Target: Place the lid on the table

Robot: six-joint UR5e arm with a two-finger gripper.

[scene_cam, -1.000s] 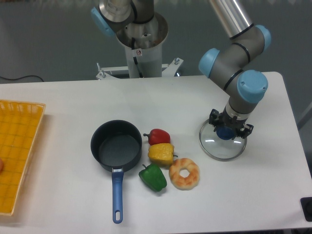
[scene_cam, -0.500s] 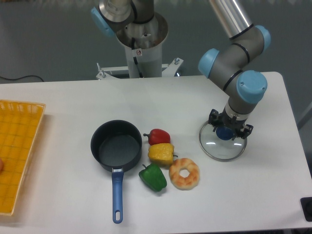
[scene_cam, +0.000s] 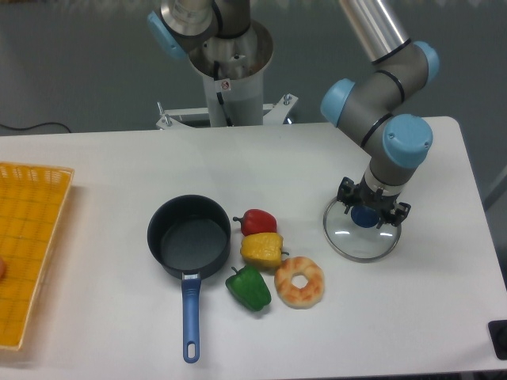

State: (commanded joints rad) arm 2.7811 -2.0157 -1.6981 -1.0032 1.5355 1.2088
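Note:
The round glass lid (scene_cam: pixel 358 237) lies flat on the white table (scene_cam: pixel 119 158) at the right, its metal rim resting on the surface. Its dark blue knob (scene_cam: pixel 364 217) shows between the fingers of my gripper (scene_cam: pixel 371 207), which hangs straight above it. The fingers stand spread on either side of the knob, apart from it, so the gripper is open.
A dark blue saucepan (scene_cam: pixel 189 237) with its handle toward the front sits mid-table. Beside it lie a red pepper (scene_cam: pixel 257 222), a yellow pepper (scene_cam: pixel 262 249), a green pepper (scene_cam: pixel 250 288) and a doughnut (scene_cam: pixel 299 281). A yellow mesh tray (scene_cam: pixel 28 237) is at the left edge.
The arm has barely moved. The lid has stayed in place on the table.

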